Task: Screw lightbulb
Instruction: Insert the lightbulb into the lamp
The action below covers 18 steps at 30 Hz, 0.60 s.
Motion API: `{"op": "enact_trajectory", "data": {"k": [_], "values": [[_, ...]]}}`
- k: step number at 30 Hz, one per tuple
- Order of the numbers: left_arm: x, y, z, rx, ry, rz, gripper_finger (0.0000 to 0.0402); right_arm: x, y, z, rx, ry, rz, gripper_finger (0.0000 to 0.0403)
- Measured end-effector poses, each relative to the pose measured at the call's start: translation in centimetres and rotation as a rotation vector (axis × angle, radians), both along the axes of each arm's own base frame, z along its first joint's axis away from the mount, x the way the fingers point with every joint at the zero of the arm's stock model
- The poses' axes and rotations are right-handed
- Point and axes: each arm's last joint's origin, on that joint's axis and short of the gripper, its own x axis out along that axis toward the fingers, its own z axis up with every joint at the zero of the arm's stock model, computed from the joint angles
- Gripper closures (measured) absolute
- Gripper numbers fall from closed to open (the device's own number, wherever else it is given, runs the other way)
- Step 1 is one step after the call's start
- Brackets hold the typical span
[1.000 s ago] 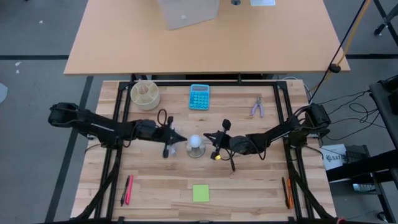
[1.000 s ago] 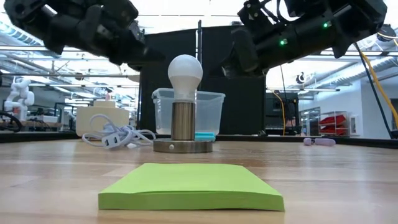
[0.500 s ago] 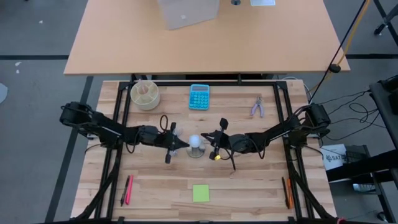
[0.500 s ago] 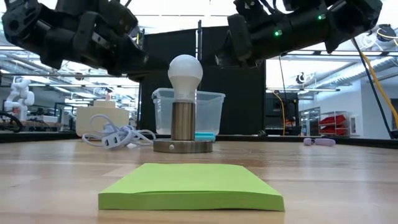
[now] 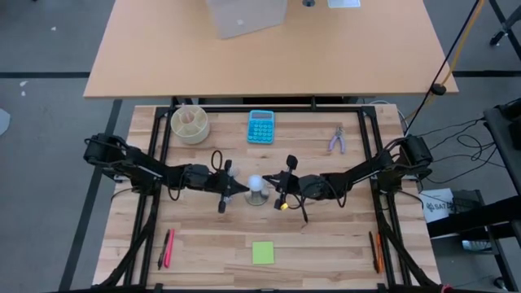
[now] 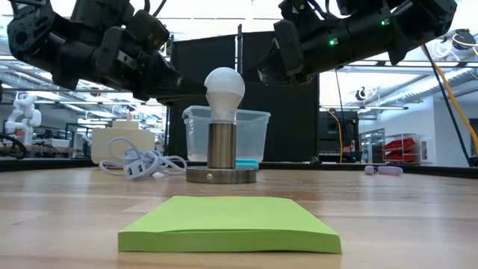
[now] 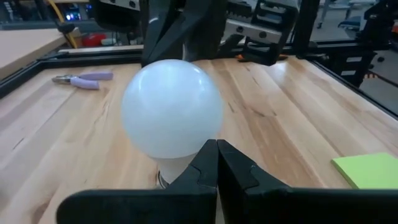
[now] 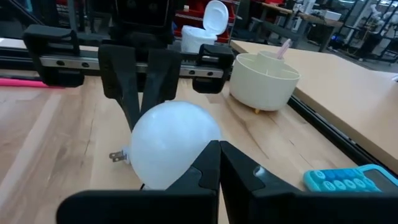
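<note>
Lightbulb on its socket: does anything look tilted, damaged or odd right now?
Nothing stands out. The lightbulb stands upright on the metal socket, globe unbroken. The left hand and right hand flank it, both with fingers shut. The green sticky pad lies flat near the front edge.

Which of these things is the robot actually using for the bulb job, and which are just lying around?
In use:
lightbulb
metal socket stand
left gripper, shut
right gripper, shut

Lying about:
green sticky notes
blue calculator
round cream organizer
purple pliers
pens
</note>
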Motion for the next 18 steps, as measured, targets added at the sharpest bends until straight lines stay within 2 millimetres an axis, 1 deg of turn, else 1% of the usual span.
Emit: {"op": "enact_trajectory", "data": {"k": [11,18], "values": [[-0.1,0.2,-0.3,0.010,0.031,0.055,0.0401,-0.2,0.8,-0.2,-0.008,0.034,0.024,0.0403],[-0.1,0.8,-0.4,0.004,0.041,0.138,0.0401,-0.3,1.7,-0.4,-0.022,0.054,0.097,0.0403]]}}
